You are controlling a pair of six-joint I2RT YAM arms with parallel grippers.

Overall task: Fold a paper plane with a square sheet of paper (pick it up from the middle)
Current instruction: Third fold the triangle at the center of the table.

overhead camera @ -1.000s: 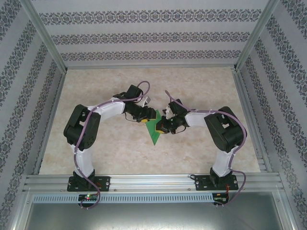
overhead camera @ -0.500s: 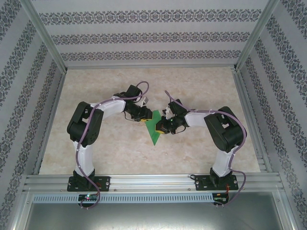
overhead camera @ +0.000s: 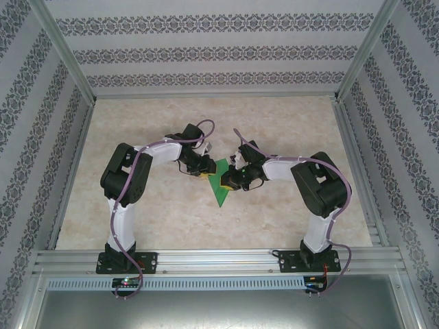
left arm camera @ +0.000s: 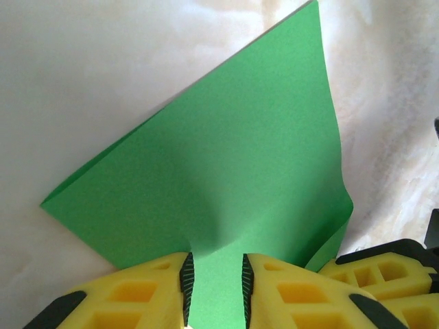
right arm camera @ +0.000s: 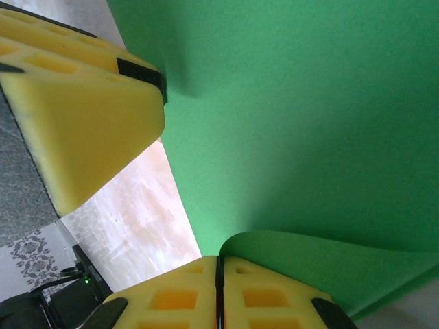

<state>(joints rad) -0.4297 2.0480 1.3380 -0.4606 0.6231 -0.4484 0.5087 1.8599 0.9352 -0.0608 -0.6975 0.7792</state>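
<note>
The square sheet of paper (overhead camera: pixel 221 192) is bright green and folded into a pointed wedge, its tip toward the near edge. It rests on the table between both arms at the centre. My left gripper (overhead camera: pixel 208 171) is part open over its upper left part. In the left wrist view the paper (left arm camera: pixel 226 157) puckers and runs between the yellow fingers (left arm camera: pixel 137 295), whose jaws (left arm camera: pixel 215 288) stand narrowly apart. My right gripper (overhead camera: pixel 230 181) is shut tight (right arm camera: pixel 219 274) on a curled edge of the paper (right arm camera: pixel 309 123). A left finger (right arm camera: pixel 89 116) touches the sheet nearby.
The marbled tabletop (overhead camera: pixel 288 123) lies open around the arms. Aluminium frame rails (overhead camera: pixel 206 257) run along the near edge, with posts (overhead camera: pixel 68 62) at the back corners. Patterned walls (overhead camera: pixel 212 51) close in the back and sides.
The left jaws have narrowed over the paper. The left arm's elbow has shifted slightly right and back. The paper and the right gripper have stayed almost in place.
</note>
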